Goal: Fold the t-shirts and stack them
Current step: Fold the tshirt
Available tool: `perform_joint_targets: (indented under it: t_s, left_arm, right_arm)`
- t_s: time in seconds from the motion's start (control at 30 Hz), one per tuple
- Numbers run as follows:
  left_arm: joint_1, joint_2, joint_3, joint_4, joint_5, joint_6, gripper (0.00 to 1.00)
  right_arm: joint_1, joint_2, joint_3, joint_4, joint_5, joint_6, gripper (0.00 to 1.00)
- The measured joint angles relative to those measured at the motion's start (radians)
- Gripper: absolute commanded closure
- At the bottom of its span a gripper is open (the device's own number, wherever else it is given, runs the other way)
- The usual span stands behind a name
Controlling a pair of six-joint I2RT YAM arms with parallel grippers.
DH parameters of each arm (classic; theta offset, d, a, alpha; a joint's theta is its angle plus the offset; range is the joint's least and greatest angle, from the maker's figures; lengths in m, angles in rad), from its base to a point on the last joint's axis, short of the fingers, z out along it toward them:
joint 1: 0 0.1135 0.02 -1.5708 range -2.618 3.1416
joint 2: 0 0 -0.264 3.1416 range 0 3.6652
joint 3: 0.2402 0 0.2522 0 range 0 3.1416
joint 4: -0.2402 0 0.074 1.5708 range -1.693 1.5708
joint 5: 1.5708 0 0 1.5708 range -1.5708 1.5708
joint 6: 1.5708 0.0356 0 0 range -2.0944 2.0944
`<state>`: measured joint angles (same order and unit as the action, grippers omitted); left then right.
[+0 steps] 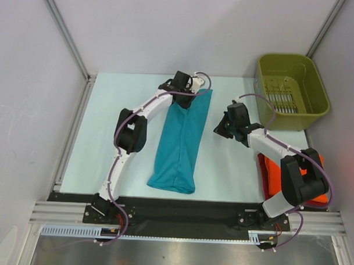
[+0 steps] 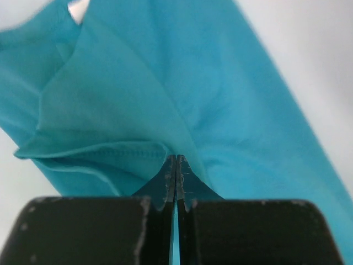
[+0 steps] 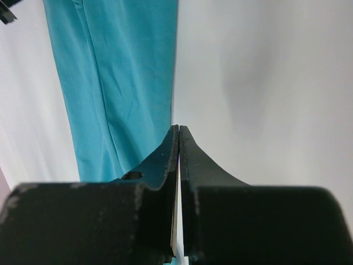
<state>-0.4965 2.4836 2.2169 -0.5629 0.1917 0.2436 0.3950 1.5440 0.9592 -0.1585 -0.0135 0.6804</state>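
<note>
The teal t-shirt [image 1: 179,144] lies folded into a long narrow strip down the middle of the table. My left gripper [image 1: 189,93] is at its far end. In the left wrist view the gripper [image 2: 176,157] is shut on a fold of the teal cloth [image 2: 220,83]. My right gripper [image 1: 219,130] is just right of the strip's upper part, shut and empty. In the right wrist view it [image 3: 178,128] hovers over bare table beside the shirt's edge [image 3: 121,83]. An orange-red t-shirt [image 1: 271,177] lies at the near right, partly hidden under the right arm.
An olive-green plastic bin [image 1: 291,122] stands at the far right corner. White walls and metal frame posts close in the table on the left, back and right. A black rail runs along the near edge with both arm bases.
</note>
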Motion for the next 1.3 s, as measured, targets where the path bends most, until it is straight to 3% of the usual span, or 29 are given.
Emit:
perform_joint_targets:
  t_s: [0.47,0.53,0.6,0.67,0.7,0.77,0.9,1.07,1.23,1.3]
  left_arm:
    - [0.106,-0.109,-0.238,0.016,-0.037,0.013,0.97]
    - [0.106,-0.137,-0.257,0.016,-0.030,0.024,0.77]
    - [0.104,-0.160,-0.258,0.018,-0.012,0.029,0.70]
    - [0.104,-0.193,-0.258,0.014,0.018,0.028,0.69]
    - [0.105,-0.214,-0.262,0.011,0.035,0.027,0.68]
    - [0.106,-0.281,-0.295,0.011,0.076,0.030,0.68]
    - [0.113,-0.509,-0.483,-0.024,0.203,0.090,0.64]
    - [0.113,-0.763,-0.805,-0.142,0.336,0.257,0.59]
    - [0.113,-0.882,-1.159,-0.222,0.358,0.385,0.54]
    - [0.113,-0.923,-1.273,-0.236,0.362,0.435,0.53]
  right_arm:
    - [0.129,-0.021,0.037,-0.071,0.043,-0.066,1.00]
    - [0.149,-0.035,0.043,-0.102,0.048,-0.084,0.94]
    - [0.165,-0.050,0.044,-0.138,0.046,-0.099,0.85]
    - [0.179,-0.064,0.043,-0.171,0.040,-0.113,0.77]
    - [0.191,-0.073,0.041,-0.190,0.035,-0.121,0.67]
    - [0.215,-0.091,0.030,-0.224,0.024,-0.134,0.61]
    - [0.315,-0.146,-0.024,-0.269,-0.018,-0.151,0.47]
    - [0.417,-0.180,-0.127,-0.269,-0.104,-0.133,0.45]
    - [0.439,-0.134,-0.189,-0.241,-0.174,-0.107,0.48]
    - [0.446,-0.089,-0.191,-0.204,-0.216,-0.104,0.57]
